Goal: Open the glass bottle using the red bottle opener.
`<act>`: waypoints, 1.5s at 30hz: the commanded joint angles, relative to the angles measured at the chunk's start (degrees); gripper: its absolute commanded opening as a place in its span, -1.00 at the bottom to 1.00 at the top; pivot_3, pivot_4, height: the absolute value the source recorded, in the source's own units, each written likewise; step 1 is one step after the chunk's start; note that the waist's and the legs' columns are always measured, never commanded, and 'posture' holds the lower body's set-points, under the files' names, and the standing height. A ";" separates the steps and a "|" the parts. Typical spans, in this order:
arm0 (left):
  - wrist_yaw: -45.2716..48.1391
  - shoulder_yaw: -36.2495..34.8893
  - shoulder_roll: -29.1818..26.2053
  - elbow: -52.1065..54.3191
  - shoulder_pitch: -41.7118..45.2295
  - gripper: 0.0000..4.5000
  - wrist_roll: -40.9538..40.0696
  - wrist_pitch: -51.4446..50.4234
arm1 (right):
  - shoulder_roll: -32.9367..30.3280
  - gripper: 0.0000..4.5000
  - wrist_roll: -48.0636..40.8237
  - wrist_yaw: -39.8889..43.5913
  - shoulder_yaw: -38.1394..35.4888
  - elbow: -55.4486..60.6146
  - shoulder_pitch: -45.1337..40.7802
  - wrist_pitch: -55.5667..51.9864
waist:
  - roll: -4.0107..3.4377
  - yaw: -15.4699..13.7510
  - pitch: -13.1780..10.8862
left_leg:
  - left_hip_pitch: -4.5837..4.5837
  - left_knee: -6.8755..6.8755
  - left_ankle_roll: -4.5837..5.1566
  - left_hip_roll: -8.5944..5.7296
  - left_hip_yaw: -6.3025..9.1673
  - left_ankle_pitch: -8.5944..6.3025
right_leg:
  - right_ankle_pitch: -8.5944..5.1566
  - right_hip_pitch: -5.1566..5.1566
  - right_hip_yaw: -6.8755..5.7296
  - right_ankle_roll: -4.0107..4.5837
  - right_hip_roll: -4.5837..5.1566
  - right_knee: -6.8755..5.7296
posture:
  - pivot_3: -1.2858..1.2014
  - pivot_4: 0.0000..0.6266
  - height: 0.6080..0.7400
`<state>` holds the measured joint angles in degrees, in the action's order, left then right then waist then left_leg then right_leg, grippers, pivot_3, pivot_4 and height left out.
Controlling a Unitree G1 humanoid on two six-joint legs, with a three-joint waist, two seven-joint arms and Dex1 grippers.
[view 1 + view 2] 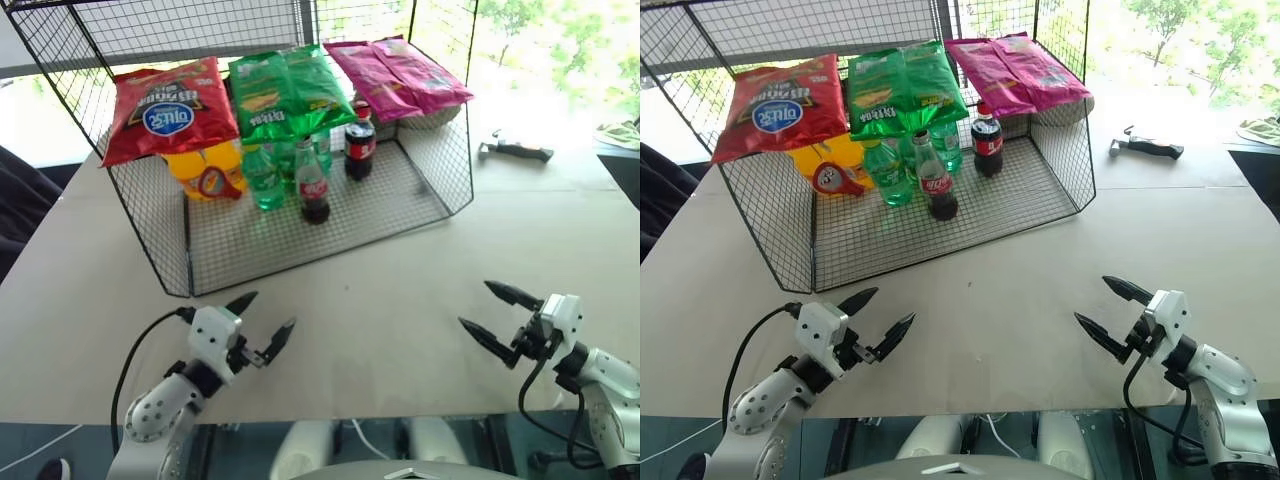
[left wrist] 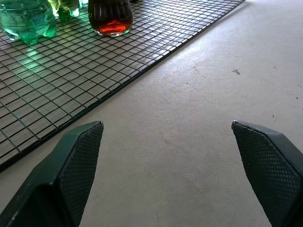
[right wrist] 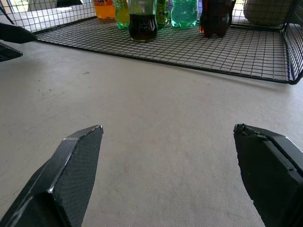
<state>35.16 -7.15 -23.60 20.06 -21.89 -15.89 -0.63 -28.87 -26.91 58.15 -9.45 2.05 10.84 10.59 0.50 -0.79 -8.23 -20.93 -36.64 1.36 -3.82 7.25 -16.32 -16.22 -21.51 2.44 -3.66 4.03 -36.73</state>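
1. Black wire-mesh rack stands on the pale table, well ahead of me; crisp bags lie on top: red, green, pink. Their print is upside down, unreadable.
2. Slim clear glass bottle, dark drink, red label with white script I can't make out, stands on the rack floor in front of the green plastic bottles.
3. Small flat red bottle opener rests against the orange bottle.
4. My left pincer and right pincer hover over bare table, jaws wide apart, empty. Nothing started; next I likely reach in for the opener.
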 commanded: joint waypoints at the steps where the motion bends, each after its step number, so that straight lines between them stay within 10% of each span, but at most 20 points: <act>1: 0.06 -0.44 0.21 0.65 -0.45 1.00 -0.52 1.58 | -0.26 0.97 -0.01 0.57 -0.25 0.50 -0.15 0.81 | 0.00 0.00 0.00 | 0.00 0.00 0.00 0.00 0.00 0.00 | 0.00 0.00 0.00 0.00 0.00 0.00 | 0.03 -0.52 1.00; 25: 1.81 -1.28 0.92 -1.64 1.13 1.00 -3.01 4.30 | 2.32 0.97 -2.12 4.47 2.35 -0.84 -2.97 0.27 | 0.01 0.03 0.01 | 0.04 -0.03 -0.01 0.00 -0.06 0.01 | 0.01 0.00 0.01 0.00 -0.01 -0.05 | 0.03 -0.52 1.00; 45: -18.86 -11.34 5.32 -5.36 25.33 1.00 -1.83 2.31 | 7.09 0.97 -8.61 -2.26 11.04 19.57 -12.03 -12.60 | 0.16 0.00 0.08 | 0.02 -0.17 -0.31 -0.03 -0.07 0.19 | 0.12 -0.08 -0.11 -0.03 -0.09 -0.17 | 0.03 -0.52 1.00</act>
<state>17.16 -17.70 -18.23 14.41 2.45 -18.03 1.46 -21.98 -34.32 56.21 1.65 19.47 -0.94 -1.68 0.66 -0.79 -8.15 -20.91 -36.81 1.05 -3.85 7.17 -16.14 -16.10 -21.60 2.33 -3.69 3.94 -36.90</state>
